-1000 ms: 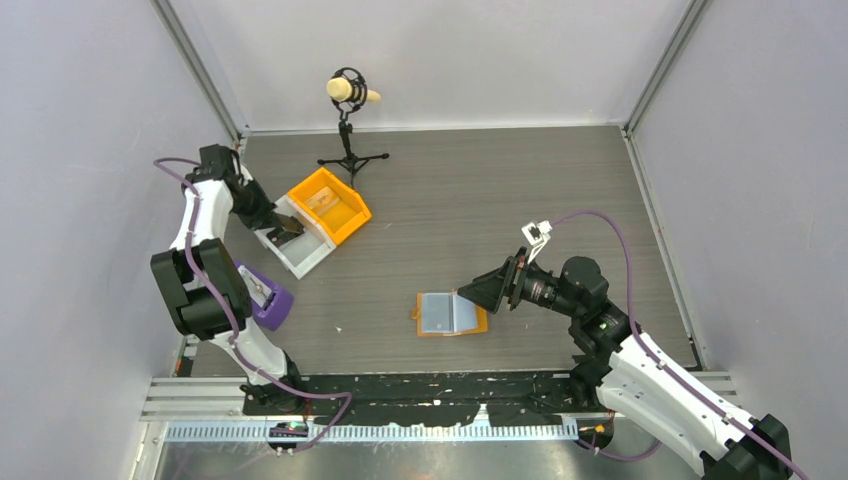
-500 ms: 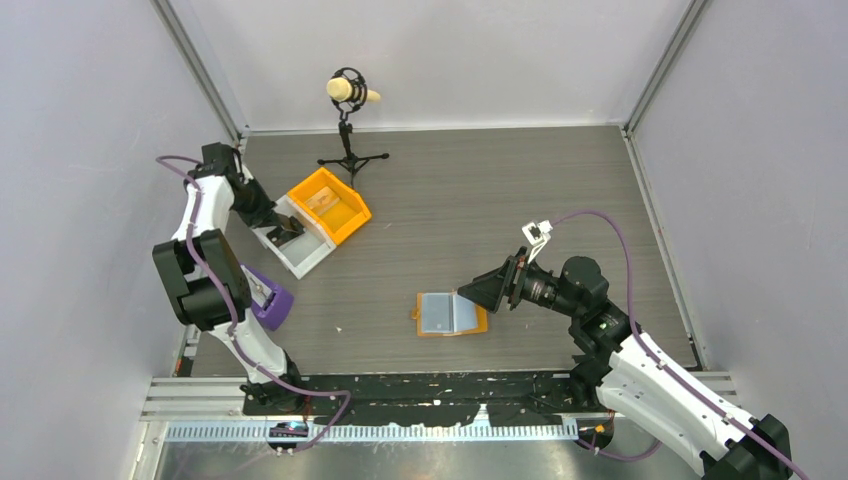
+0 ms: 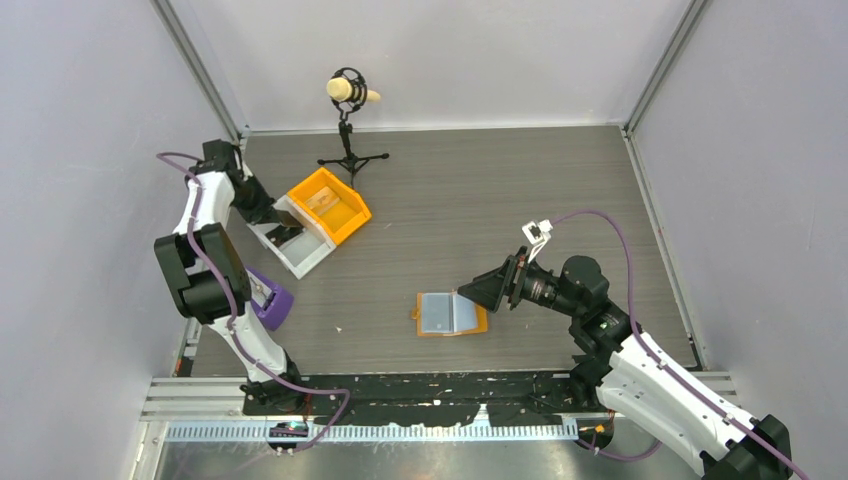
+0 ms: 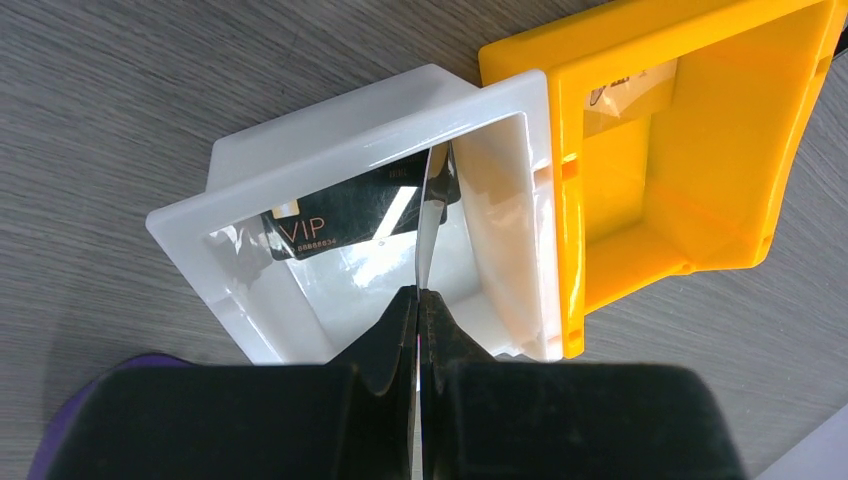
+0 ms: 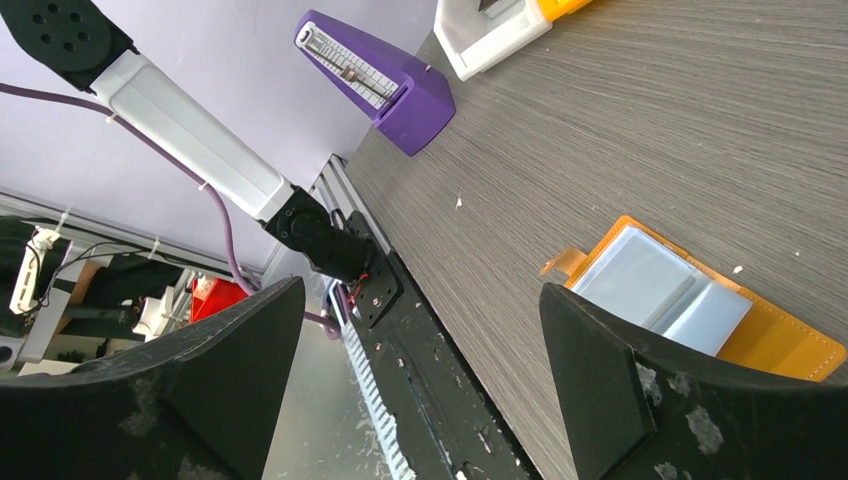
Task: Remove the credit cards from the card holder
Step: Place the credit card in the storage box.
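Left hand [image 4: 420,300]: pressed together on the held card [image 4: 430,200], which we see edge-on, poised over the white bin [image 4: 300,165]
White bin: holds one dark VIP card [image 4: 345,212] lying flat, and stands touching the orange bin [image 4: 700,150]
Card holder [image 3: 452,314]: lies open on the surface [image 3: 480,200], well apart from both bins, with its blue-grey pockets facing up; we cannot tell whether any card sits in them
Right hand [image 5: 420,295]: spread and empty, held well above the table
Progress: we judge one card delivered and a second at the point of release
Outstanding: let the held card drop, then check the pockets for more
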Robot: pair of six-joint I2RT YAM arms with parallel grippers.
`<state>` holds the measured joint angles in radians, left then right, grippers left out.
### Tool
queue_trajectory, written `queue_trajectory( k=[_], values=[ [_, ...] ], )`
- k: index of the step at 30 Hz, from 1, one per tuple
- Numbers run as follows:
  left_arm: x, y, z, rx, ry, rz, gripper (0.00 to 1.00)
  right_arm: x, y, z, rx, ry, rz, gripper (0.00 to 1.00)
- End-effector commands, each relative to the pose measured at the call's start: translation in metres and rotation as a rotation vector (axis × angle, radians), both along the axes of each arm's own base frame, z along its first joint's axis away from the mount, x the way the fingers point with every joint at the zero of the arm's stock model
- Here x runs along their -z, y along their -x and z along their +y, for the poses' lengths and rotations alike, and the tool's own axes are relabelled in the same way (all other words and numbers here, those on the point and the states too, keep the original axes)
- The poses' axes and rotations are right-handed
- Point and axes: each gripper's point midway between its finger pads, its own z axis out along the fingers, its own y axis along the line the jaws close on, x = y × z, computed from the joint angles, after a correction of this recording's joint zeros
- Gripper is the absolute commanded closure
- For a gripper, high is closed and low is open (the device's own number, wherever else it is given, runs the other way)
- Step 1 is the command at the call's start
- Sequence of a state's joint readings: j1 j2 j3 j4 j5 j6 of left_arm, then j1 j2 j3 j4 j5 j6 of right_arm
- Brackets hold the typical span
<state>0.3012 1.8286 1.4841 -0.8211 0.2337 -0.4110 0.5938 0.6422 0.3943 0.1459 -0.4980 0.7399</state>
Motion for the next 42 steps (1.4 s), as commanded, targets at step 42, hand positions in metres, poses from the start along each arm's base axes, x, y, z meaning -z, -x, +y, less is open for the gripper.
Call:
queue_trajectory(
  k=[42],
  values=[
    [-0.009,-0.001,0.0,-0.014,-0.026,0.0,1.0,-0.038,0.005,0.0,-0.026,-0.059,-0.088,0.05]
  ],
)
